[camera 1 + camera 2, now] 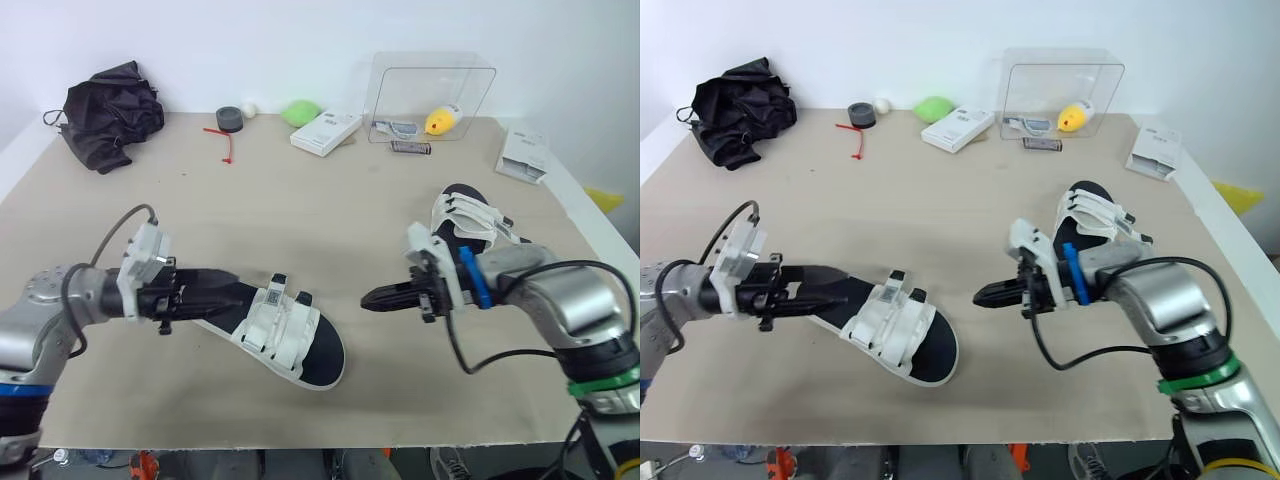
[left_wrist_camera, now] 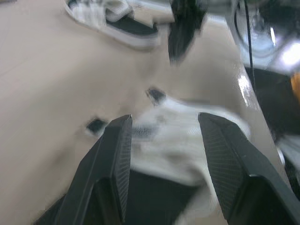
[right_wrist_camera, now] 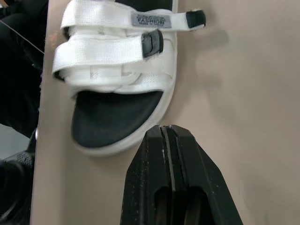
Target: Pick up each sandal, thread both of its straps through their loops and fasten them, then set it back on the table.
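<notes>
One white-strapped sandal with a black footbed [image 1: 290,330] lies near the table's front, both straps lying across its top. My left gripper [image 1: 222,287] is open at its heel end; in the left wrist view the fingers [image 2: 117,154] straddle the black footbed, the white straps [image 2: 178,136] just beyond. The second sandal [image 1: 468,222] lies at the right, behind my right wrist. My right gripper [image 1: 372,299] is shut on nothing and points at the near sandal's toe [image 3: 117,117], a short gap away.
Along the back of the table [image 1: 300,215] lie a black bag [image 1: 108,112], a tape roll [image 1: 229,119], a red tie [image 1: 225,140], a green object [image 1: 300,112], a white box [image 1: 326,132], a clear case [image 1: 430,95] and a leaflet [image 1: 523,155].
</notes>
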Robot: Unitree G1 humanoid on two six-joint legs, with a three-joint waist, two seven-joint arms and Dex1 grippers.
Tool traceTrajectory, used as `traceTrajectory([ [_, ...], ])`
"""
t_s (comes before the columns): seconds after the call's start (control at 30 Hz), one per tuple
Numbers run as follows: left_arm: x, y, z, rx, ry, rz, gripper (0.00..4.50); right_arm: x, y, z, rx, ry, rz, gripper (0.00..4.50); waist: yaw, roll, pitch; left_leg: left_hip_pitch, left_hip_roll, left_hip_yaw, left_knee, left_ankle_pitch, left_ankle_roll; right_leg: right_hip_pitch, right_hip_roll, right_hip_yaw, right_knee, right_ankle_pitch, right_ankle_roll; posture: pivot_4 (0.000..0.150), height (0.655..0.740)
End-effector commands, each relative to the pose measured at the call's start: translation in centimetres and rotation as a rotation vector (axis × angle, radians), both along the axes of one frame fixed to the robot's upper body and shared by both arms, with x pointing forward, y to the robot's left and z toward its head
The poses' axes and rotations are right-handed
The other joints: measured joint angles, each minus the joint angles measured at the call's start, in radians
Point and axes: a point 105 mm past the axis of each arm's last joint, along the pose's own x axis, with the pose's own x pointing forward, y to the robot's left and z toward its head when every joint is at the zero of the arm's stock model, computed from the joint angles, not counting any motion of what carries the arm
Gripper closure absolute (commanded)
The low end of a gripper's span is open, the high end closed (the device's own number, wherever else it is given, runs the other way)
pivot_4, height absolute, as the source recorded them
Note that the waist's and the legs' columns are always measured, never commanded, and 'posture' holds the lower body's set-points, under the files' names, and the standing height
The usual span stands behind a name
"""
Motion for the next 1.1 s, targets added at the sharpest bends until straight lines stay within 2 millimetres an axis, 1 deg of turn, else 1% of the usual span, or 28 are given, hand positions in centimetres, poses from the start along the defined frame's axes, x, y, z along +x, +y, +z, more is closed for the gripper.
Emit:
traceTrajectory([
  [0.03, -0.9, 1.2, 0.2, 0.075, -0.088, -0.002, 2.18, -1.6, -0.6, 2.2, 0.07, -0.078, 0.008, 4.5, 0.002, 0.0, 0.0, 0.0, 0.0, 0.0, 0.0, 0.0, 0.0, 0.0, -0.001, 0.0, 0.0, -0.001, 0.0, 0.15, 0.74],
  [0.1, -1.5, 1.5, -0.2, 0.067, -0.079, 0.011, 2.18, -2.4, -1.0, 2.7, 0.137, -0.088, -0.039, 4.5, 0.004, 0.0, 0.0, -0.001, 0.0, -0.001, 0.0, 0.0, 0.0, -0.001, -0.001, -0.001, 0.0, -0.001, 0.0, 0.15, 0.74],
  [0.2, -2.1, 1.2, -1.0, 0.077, -0.074, -0.004, 2.18, -3.3, -1.3, 2.8, 0.184, -0.097, -0.081, 4.5, 0.004, 0.001, 0.001, -0.001, 0.001, -0.001, 0.001, 0.0, 0.0, 0.0, -0.001, -0.002, 0.0, -0.001, 0.0, 0.15, 0.74],
  [0.27, -2.3, 0.8, -1.9, 0.099, -0.086, -0.031, 2.18, -4.0, -1.2, 3.1, 0.223, -0.104, -0.1, 4.5, 0.004, 0.001, 0.001, -0.001, 0.0, 0.0, 0.002, 0.0, -0.001, 0.001, -0.001, -0.001, 0.0, -0.001, 0.004, 0.15, 0.74],
  [0.37, -1.4, 0.0, -2.5, 0.075, -0.115, -0.033, 2.18, -5.6, -0.7, 4.1, 0.292, -0.125, -0.088, 4.5, 0.005, 0.002, 0.001, 0.001, 0.0, 0.002, 0.003, 0.002, 0.0, 0.003, 0.0, -0.002, 0.0, -0.002, 0.007, 0.15, 0.74],
  [0.53, -0.6, -0.3, -3.1, 0.069, -0.121, -0.036, 2.18, -6.9, -0.2, 4.3, 0.311, -0.139, -0.09, 4.5, 0.007, 0.002, 0.001, 0.002, 0.001, 0.002, 0.005, 0.004, 0.002, 0.004, 0.002, -0.002, 0.0, 0.002, 0.006, 0.15, 0.74],
  [0.67, -0.1, -0.2, -3.0, 0.056, -0.115, -0.04, 2.18, -6.8, -0.3, 4.2, 0.294, -0.151, -0.123, 4.5, 0.004, 0.002, 0.001, 0.002, 0.001, 0.003, 0.005, 0.005, 0.003, 0.004, 0.002, -0.001, 0.001, 0.003, 0.006, 0.15, 0.74],
  [0.73, -0.3, -0.5, -3.3, 0.063, -0.097, -0.064, 2.18, -6.7, -0.4, 4.1, 0.289, -0.15, -0.137, 4.5, 0.004, 0.002, 0.001, 0.002, 0.001, 0.003, 0.005, 0.005, 0.003, 0.004, 0.002, -0.001, 0.001, 0.003, 0.007, 0.15, 0.74],
  [0.93, -1.5, -2.0, -4.6, 0.081, -0.034, -0.151, 2.18, -6.4, -0.5, 3.7, 0.275, -0.141, -0.153, 4.5, 0.004, 0.002, 0.001, 0.002, 0.001, 0.004, 0.005, 0.004, 0.003, 0.004, 0.002, 0.0, 0.001, 0.002, 0.007, 0.15, 0.74],
  [1.07, -1.6, -3.0, -5.3, 0.076, -0.014, -0.171, 2.18, -6.2, -0.2, 3.6, 0.27, -0.141, -0.149, 4.5, 0.004, 0.002, 0.001, 0.002, 0.001, 0.003, 0.005, 0.004, 0.003, 0.004, 0.002, 0.0, 0.001, 0.003, 0.007, 0.15, 0.74],
  [1.1, -1.7, -3.3, -5.4, 0.071, -0.009, -0.178, 2.42, -6.2, -0.1, 3.6, 0.268, -0.145, -0.146, 4.5, 0.005, 0.002, 0.001, 0.002, 0.001, 0.003, 0.005, 0.005, 0.003, 0.004, 0.002, 0.0, 0.001, 0.003, 0.007, 0.15, 0.74],
])
